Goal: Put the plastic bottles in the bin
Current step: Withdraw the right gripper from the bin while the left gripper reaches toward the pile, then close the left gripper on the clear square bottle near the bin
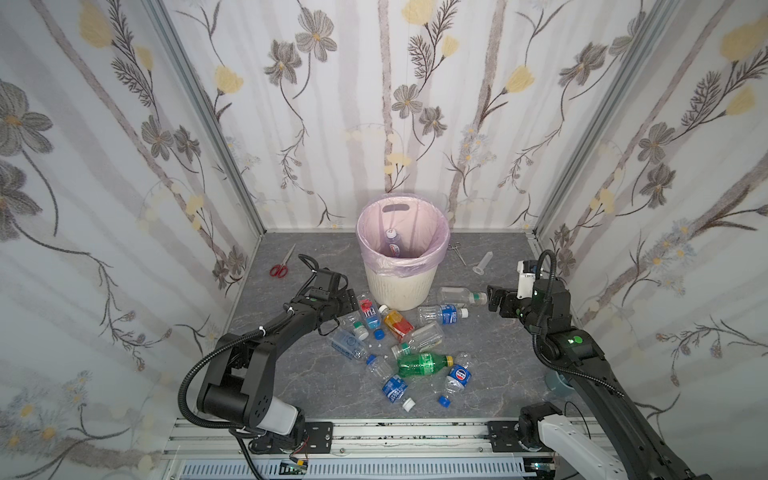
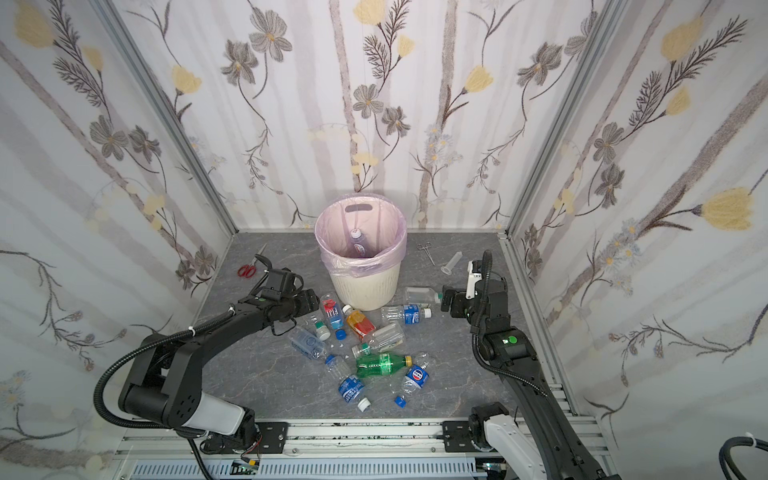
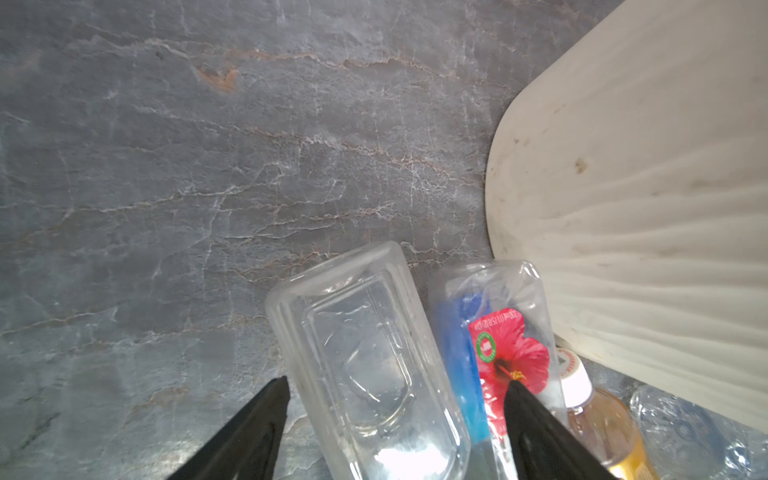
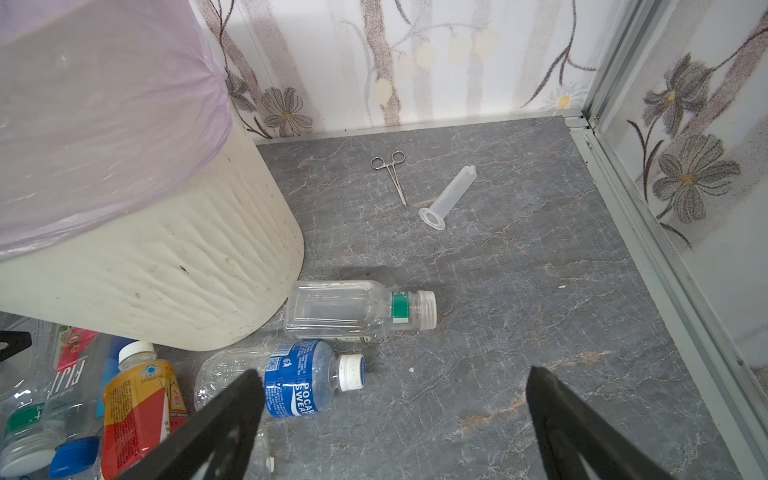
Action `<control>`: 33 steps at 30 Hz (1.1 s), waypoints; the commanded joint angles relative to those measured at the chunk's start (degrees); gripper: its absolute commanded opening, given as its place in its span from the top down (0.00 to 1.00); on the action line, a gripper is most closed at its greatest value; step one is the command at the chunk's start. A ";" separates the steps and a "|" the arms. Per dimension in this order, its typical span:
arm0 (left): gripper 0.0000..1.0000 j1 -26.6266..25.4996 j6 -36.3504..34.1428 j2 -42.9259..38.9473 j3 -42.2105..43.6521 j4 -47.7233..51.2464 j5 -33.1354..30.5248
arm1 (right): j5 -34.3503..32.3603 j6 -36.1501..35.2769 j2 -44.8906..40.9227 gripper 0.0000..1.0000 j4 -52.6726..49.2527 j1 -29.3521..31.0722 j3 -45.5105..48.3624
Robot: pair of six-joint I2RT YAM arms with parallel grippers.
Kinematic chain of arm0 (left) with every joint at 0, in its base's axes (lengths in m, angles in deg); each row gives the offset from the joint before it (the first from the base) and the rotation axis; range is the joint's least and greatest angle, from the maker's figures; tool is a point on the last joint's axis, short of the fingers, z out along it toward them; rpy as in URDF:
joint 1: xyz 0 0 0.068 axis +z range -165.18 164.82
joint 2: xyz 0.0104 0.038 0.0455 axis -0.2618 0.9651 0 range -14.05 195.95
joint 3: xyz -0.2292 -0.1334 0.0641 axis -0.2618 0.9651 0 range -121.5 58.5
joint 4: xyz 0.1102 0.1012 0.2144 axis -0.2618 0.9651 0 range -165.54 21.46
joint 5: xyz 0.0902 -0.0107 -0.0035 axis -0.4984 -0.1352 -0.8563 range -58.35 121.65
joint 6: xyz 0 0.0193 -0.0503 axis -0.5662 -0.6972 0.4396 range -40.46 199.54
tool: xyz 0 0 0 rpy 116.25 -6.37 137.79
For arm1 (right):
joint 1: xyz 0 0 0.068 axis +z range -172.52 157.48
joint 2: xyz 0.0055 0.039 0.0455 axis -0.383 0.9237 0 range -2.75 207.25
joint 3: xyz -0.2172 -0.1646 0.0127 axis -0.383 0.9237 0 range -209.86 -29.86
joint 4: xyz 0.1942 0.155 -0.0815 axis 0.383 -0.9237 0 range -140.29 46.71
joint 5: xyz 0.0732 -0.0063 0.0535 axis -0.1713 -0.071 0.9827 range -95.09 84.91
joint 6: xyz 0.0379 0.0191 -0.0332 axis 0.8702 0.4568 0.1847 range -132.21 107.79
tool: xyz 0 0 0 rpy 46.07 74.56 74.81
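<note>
The cream ribbed bin (image 1: 399,286) with its pink liner stands at the back middle, and one bottle (image 1: 392,241) lies inside it. Several plastic bottles lie on the grey floor in front: a Fiji bottle (image 1: 369,313), an orange one (image 1: 397,324), a green one (image 1: 424,363), a Pocari Sweat one (image 4: 297,378). My left gripper (image 3: 397,384) is open, low over the pile, astride a clear bottle (image 3: 365,357); one finger (image 3: 528,415) lies over the Fiji bottle (image 3: 505,357). My right gripper (image 4: 395,374) hangs open above bare floor, beside the Pocari bottle's cap and a clear bottle (image 4: 353,309).
Red scissors (image 1: 279,268) lie back left. Metal forceps (image 4: 392,174) and a clear flared tube (image 4: 449,195) lie back right of the bin. A blue-capped bottle lies near the front. Wallpapered walls close in three sides; a rail runs along the front.
</note>
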 commanded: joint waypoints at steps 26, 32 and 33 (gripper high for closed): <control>0.34 4.60 -2.33 10.21 -4.69 0.32 -2.54 | -0.27 -0.06 -1.31 0.02 2.07 -0.18 0.16; 0.38 8.05 -3.43 10.32 -5.55 0.31 -1.82 | -0.47 -0.02 -1.44 0.01 2.07 -0.16 0.14; 0.39 8.56 -3.56 10.27 -5.85 0.31 -1.54 | -0.47 -0.02 -1.44 0.02 2.07 -0.20 0.18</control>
